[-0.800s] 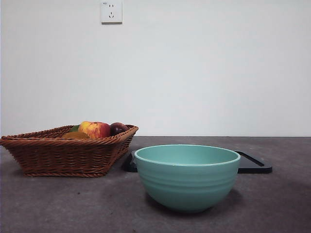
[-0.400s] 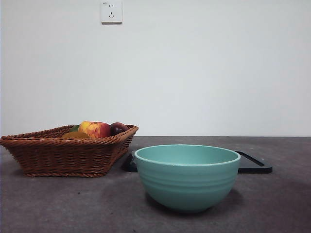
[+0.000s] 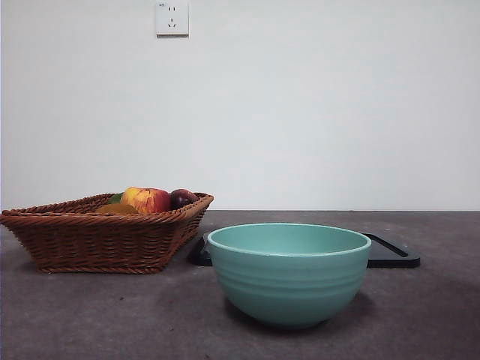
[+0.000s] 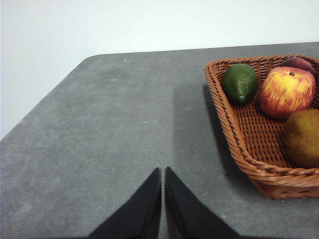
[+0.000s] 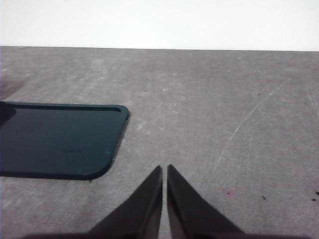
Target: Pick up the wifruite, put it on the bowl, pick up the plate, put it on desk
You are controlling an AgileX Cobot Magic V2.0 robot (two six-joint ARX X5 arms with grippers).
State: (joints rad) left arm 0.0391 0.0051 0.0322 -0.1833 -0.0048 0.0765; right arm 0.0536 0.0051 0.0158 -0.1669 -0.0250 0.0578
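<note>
The teal-green bowl (image 3: pixel 289 274) stands empty-looking near the front of the desk (image 3: pixel 90 315). Behind it lies the plate (image 3: pixel 390 253), flat, black and rounded at the corners. A dull olive-brown fruit, likely the wifruite (image 4: pixel 301 138), rests in the wicker basket (image 4: pixel 239 149); in the front view it (image 3: pixel 116 209) barely peeks over the rim. My left gripper (image 4: pixel 163 172) hovers shut over bare desk beside the basket. My right gripper (image 5: pixel 164 169) is shut too, over the desk beside the plate (image 5: pixel 55 139). Neither holds anything.
The brown basket (image 3: pixel 97 240) at the left also holds a red-yellow apple (image 4: pixel 287 91), a green avocado (image 4: pixel 239 82) and a dark plum (image 3: pixel 182 198). A white wall with a socket (image 3: pixel 172 18) closes the far side.
</note>
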